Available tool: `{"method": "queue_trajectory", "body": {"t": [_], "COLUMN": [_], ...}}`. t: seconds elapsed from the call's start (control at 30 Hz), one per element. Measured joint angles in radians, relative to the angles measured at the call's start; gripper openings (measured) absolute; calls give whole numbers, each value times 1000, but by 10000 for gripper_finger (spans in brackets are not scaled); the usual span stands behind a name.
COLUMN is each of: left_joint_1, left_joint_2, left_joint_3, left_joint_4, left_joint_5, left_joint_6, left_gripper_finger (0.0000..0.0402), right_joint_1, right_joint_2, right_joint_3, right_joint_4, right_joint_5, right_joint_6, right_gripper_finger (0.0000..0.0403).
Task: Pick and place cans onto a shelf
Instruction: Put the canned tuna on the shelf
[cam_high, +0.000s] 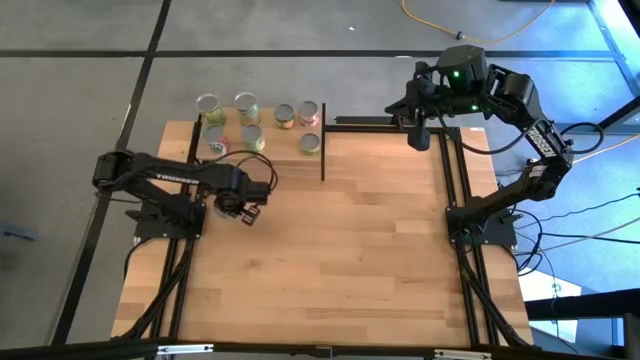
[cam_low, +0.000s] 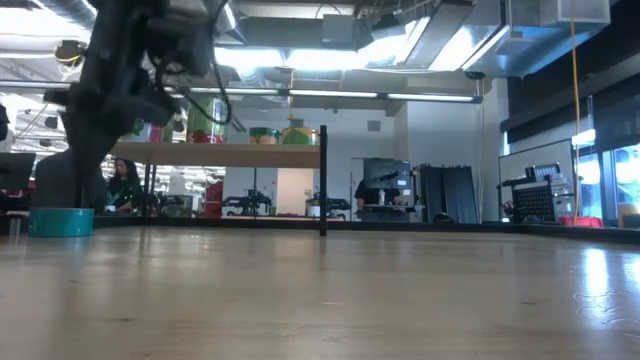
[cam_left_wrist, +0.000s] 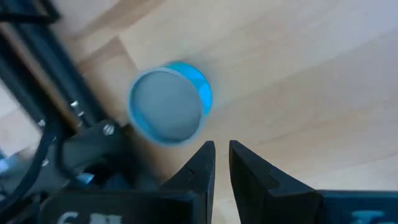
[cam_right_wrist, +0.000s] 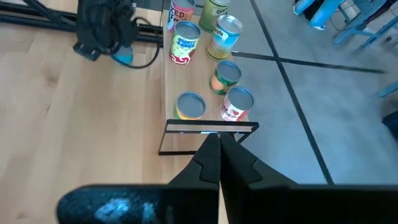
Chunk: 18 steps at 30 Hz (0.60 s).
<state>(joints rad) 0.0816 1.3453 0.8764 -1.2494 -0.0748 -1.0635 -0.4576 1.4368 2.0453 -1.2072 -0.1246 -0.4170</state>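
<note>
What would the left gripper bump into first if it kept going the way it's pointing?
Probably the bare tabletop. The left gripper points down at the wood, and the teal can sits just off to one side of that line, though depth is hard to judge.

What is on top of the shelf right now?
Seven cans sit on the shelf: four in a cluster at its left end, three nearer the black panel. No can hides another from above. The teal can stands on the table by the left gripper.

Grey floor (cam_high: 80, 110) with dark seams, ceiling strip lights (cam_low: 300, 95), dark cabinets (cam_low: 445, 195), bright windows (cam_low: 600, 170)
</note>
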Motion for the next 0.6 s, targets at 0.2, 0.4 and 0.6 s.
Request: {"method": "queue_trajectory", "body": {"t": [0.2,0.4,0.6], "left_joint_1": [-9,-9,-8], "left_joint_2": [0,0,0], "left_joint_3": [-104,-120,-120], "left_joint_4": [108,110,111], "left_joint_5": [-13,-65,-83], "left_joint_6": [38,76,87], "left_gripper_finger": [39,39,39], "right_joint_1": [0,0,0], "right_joint_2": [0,0,0], "right_joint_3": [0,0,0], "right_joint_4": [0,0,0], "right_joint_5": [0,0,0], "right_joint_6": [23,24,24], "right_gripper_finger": [1,1,1]}}
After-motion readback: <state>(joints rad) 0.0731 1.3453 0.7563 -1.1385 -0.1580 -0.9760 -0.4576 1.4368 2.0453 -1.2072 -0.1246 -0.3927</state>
